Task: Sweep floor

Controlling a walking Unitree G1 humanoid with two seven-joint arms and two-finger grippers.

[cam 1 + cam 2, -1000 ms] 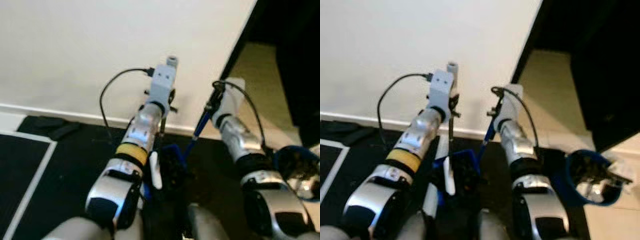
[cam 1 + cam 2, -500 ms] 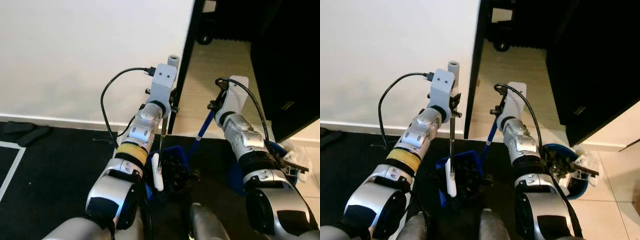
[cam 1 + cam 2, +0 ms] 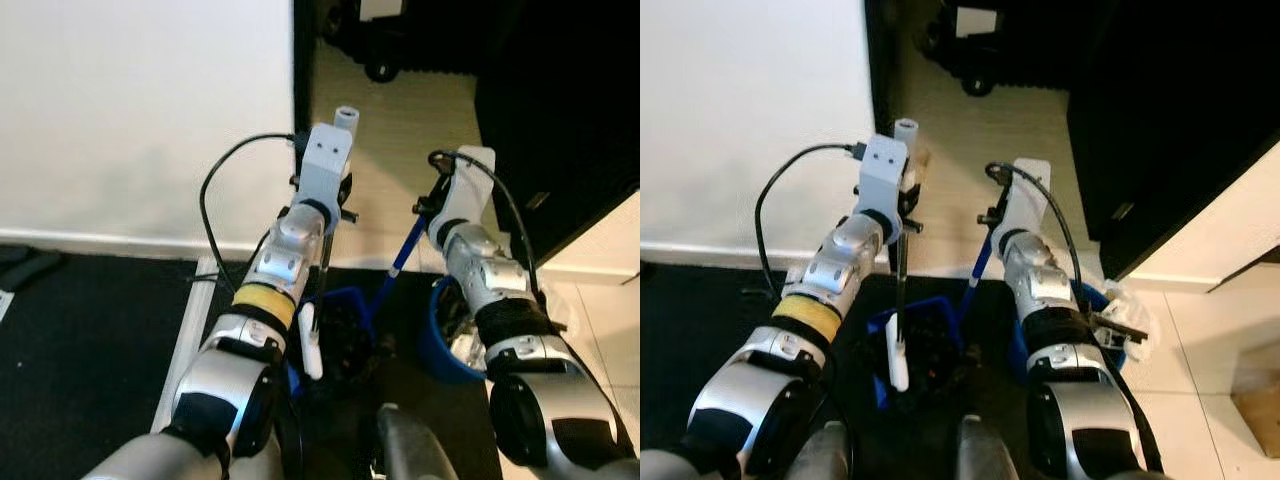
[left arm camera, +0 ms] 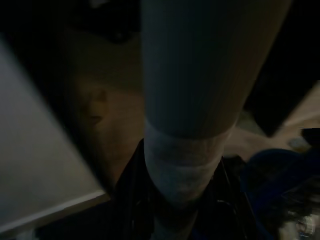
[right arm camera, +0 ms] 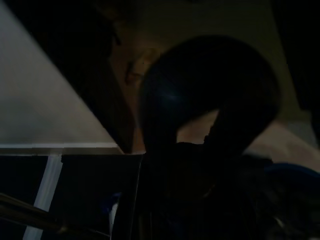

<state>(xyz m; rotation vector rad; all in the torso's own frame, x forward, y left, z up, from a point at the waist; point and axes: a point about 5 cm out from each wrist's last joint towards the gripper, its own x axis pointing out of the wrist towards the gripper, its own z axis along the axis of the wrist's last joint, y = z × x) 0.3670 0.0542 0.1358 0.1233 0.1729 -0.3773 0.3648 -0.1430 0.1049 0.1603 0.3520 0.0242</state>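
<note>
Blue dustpan [image 3: 335, 330] sits beside bin [image 3: 440, 345] near wall edge [image 3: 303, 110]; finger state unclear.

A blue dustpan [image 3: 345, 325] stood on the black floor [image 3: 90, 330], its metal handle [image 3: 325, 265] upright; a blue broomstick [image 3: 400, 262] leaned just right.

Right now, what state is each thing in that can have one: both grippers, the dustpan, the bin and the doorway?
Left gripper: holds a thin metal handle, upright.
Right gripper: on a blue handle, slanted down toward the dustpan.
Blue dustpan: on the dark floor, holding dark debris.
Blue bin: upright by the right arm, holding rubbish.
Doorway: open.
</note>
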